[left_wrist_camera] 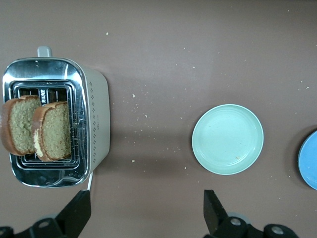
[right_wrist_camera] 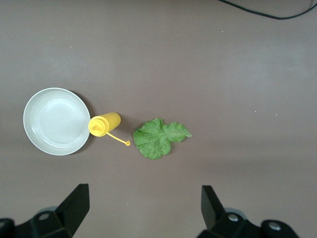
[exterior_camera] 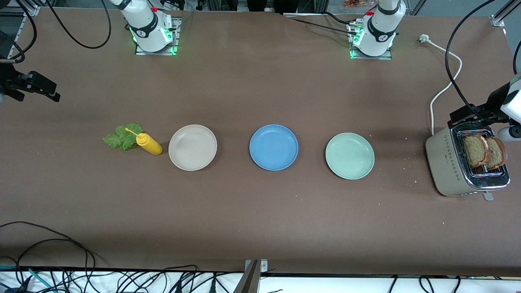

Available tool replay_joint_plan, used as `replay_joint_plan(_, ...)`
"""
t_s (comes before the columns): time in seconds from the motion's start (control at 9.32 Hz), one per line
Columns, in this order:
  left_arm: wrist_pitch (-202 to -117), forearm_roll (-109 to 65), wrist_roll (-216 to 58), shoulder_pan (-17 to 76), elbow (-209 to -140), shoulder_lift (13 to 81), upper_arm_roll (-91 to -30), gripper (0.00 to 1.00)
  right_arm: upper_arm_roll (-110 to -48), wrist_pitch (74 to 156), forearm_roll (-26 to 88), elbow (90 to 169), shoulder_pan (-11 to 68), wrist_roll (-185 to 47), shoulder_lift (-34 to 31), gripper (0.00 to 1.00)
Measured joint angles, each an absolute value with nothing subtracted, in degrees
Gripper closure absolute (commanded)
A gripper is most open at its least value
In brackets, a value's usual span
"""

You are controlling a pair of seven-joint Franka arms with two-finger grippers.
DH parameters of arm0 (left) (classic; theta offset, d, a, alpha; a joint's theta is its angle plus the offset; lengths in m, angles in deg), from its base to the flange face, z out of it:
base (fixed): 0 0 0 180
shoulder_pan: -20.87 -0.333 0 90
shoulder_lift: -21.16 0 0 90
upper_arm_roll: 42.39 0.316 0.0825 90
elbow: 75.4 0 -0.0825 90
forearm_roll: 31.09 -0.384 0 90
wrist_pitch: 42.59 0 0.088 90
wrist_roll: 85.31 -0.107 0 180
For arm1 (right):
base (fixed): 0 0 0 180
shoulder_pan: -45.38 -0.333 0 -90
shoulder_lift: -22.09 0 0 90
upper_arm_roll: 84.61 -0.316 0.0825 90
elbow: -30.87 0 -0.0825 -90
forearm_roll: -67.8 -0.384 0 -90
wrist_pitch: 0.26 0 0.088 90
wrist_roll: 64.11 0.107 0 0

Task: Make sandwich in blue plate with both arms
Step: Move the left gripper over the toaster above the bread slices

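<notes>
The blue plate [exterior_camera: 273,147] lies bare at mid-table, its edge also showing in the left wrist view [left_wrist_camera: 309,161]. Two brown toast slices [exterior_camera: 484,151] [left_wrist_camera: 37,130] stand upright in the toaster [exterior_camera: 445,162] at the left arm's end. The green lettuce leaf [exterior_camera: 122,137] [right_wrist_camera: 158,138] lies flat toward the right arm's end. My left gripper [exterior_camera: 468,116] [left_wrist_camera: 147,208] hangs open over the table beside the toaster, holding nothing. My right gripper [exterior_camera: 40,87] [right_wrist_camera: 144,206] hangs open over bare table at the right arm's end, apart from the lettuce.
A yellow squeeze bottle [exterior_camera: 148,143] [right_wrist_camera: 104,124] lies beside the lettuce, next to a beige-white plate [exterior_camera: 192,147] [right_wrist_camera: 56,121]. A mint-green plate [exterior_camera: 349,156] [left_wrist_camera: 228,139] sits between the blue plate and the toaster. The toaster's white cord [exterior_camera: 441,87] trails toward the bases.
</notes>
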State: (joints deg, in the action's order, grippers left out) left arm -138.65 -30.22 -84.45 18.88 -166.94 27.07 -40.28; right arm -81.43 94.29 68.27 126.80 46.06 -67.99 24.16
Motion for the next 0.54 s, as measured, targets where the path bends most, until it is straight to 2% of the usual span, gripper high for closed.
replay_joint_plan(0.54,-138.4,-30.2,-84.5,17.4,-167.0,27.3,-40.3,0.0,-81.4,94.3,68.3,126.8,46.1,-68.0,24.1,0.0)
